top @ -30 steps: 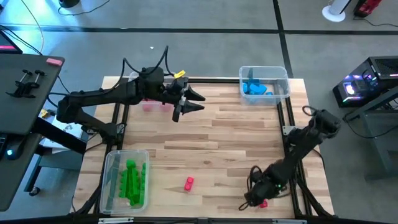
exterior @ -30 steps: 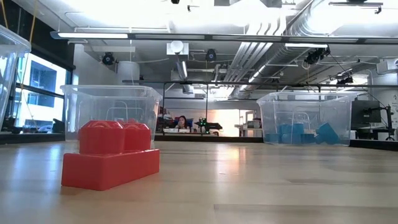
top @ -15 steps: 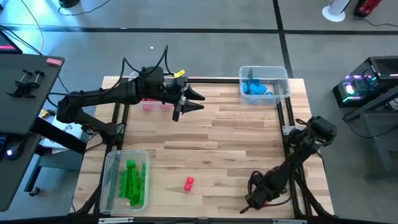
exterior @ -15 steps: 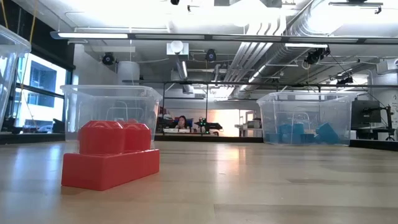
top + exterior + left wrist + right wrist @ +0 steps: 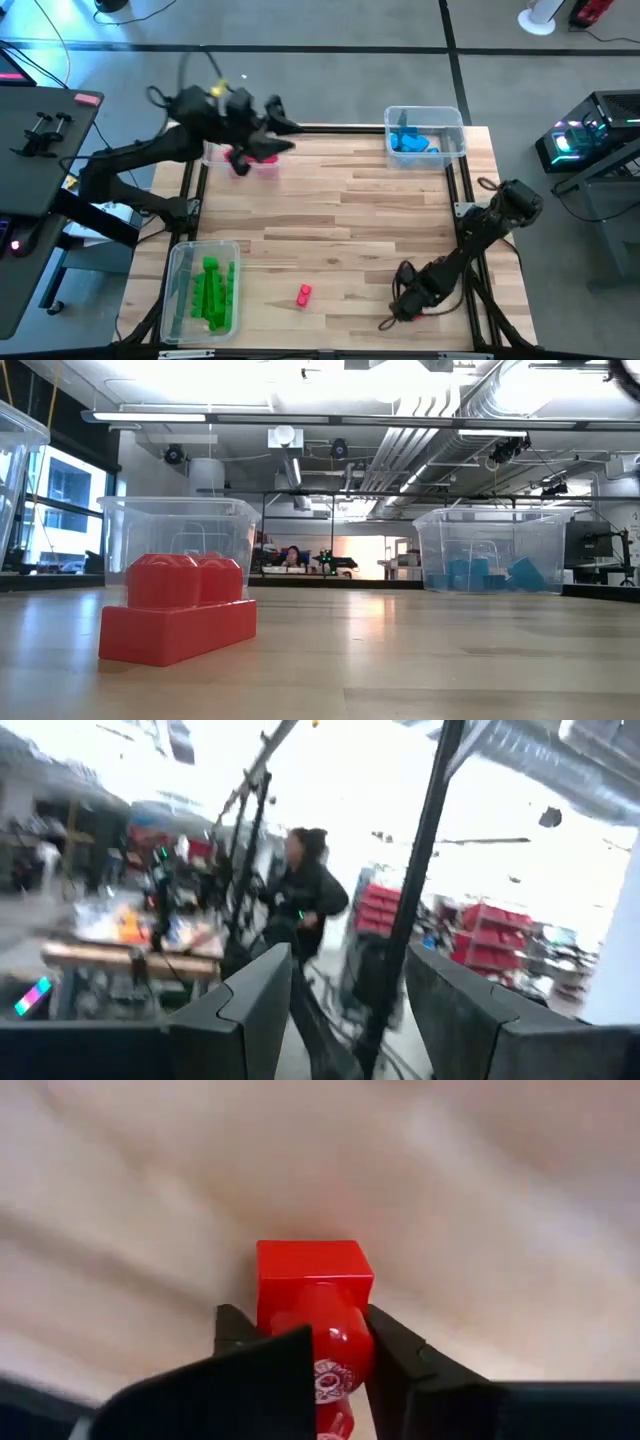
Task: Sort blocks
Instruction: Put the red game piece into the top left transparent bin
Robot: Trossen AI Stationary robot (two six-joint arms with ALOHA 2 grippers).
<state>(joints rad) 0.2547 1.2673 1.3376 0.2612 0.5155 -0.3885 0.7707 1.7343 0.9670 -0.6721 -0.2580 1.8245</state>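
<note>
A red block (image 5: 315, 1295) sits between the fingers of my right gripper (image 5: 398, 308), which is low over the table's near right part and shut on it. A second red block (image 5: 304, 293) lies flat on the wood near the front middle; it fills the low view's left foreground (image 5: 178, 610). My left gripper (image 5: 283, 137) is raised over the far left of the table, above the bin with pink blocks (image 5: 245, 162). In its wrist view the left gripper (image 5: 345, 1000) is open, with nothing between its fingers. My right gripper pinches the red block between its two fingers at the studded end (image 5: 335, 1350) nearest the camera. The fingers (image 5: 395, 1352) come from above, pointing down at the wood. The block's square far end (image 5: 315, 1270) points at the table; whether it rests there, I cannot tell.
A clear bin with blue blocks (image 5: 425, 135) stands at the far right corner, and a clear bin with green blocks (image 5: 203, 290) at the near left. Bare wood lies across the middle. A person shows in the room beyond the table (image 5: 305, 890).
My left gripper has swung up and back toward the table's far left edge and has tipped up until it looks level into the room. My right gripper has shifted a little toward the table's left edge, staying low over the wood.
</note>
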